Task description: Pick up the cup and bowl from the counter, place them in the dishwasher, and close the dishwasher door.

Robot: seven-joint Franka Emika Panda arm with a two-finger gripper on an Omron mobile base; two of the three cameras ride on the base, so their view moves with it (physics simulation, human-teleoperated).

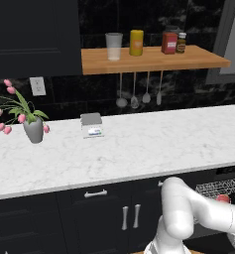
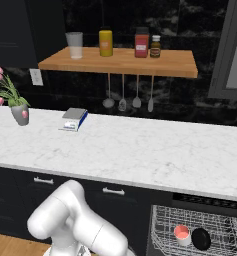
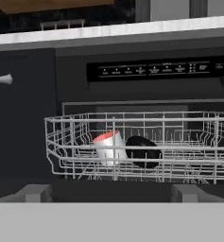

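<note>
Rack: the light grey wire rack of the dishwasher stands pulled out in front of my hand camera, under the black control strip.
Cup: a white cup with a pink-red inside sits tilted in the rack, left of centre; from the right base view it is a pink-mouthed cup in the same basket.
Bowl: a black bowl lies on its side just beside the cup, to its right, touching or nearly so; I cannot tell which.
Counter: the white marble counter carries a grey vase of pink tulips at the left and a small kitchen scale near the back.
Shelf: the wooden wall shelf holds a clear tumbler, a yellow canister and two jars.
My gripper: my two finger tips stand spread wide at the bottom of the hand view, nothing between them, short of the rack.
Door: not visible to me from here.
</note>
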